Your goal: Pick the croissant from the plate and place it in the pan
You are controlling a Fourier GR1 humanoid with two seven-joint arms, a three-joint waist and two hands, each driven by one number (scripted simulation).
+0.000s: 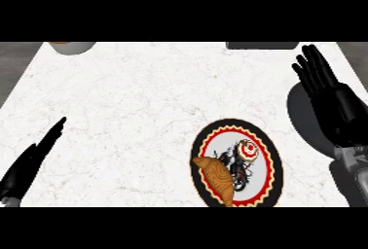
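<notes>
Counter (144, 97) carries the plate (271, 160) with the croissant (218, 181) on its near-left edge; bring the right hand (327, 90), fingers straight and empty, above the croissant's middle before closing, left hand (32, 158) resting open.

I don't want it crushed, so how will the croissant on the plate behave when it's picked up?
The croissant looks like flaky pastry, so it is probably light and easily crushed. Its long, curved shape should keep it from rolling. It lies along the plate rim, so a sideways push might slide it off.
</notes>
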